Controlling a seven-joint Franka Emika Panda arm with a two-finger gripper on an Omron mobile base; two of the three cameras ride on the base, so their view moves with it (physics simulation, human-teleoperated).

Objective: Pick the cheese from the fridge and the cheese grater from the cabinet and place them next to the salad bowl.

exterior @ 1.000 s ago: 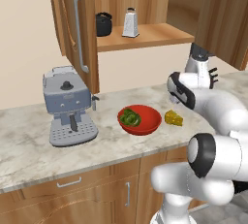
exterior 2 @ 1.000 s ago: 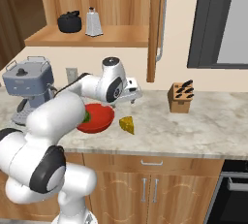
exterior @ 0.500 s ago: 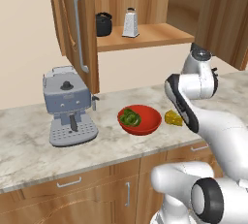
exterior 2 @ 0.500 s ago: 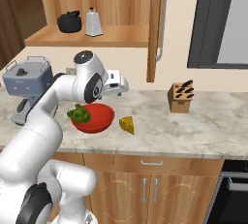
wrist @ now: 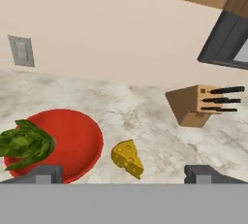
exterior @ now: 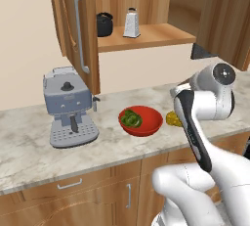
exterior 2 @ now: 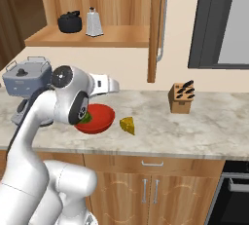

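I saw the small yellow cheese wedge (exterior 2: pixel 128 125) lying on the marble counter (exterior 2: pixel 204 126), just right of the wide red salad bowl (exterior 2: pixel 99 120) with green leaves. My two-finger gripper (wrist: pixel 123 173) hung above them with its fingers spread wide apart, gripping nothing. The silver-grey metal box grater (exterior: pixel 131 23) stood upright on the shelf of the open wood-grain upper cabinet (exterior: pixel 146 36), just right of a black pot (exterior: pixel 104 24). A grey espresso machine (exterior: pixel 68 106) sat left of the bowl, and a wooden knife block (exterior 2: pixel 181 98) stood well apart to the right.
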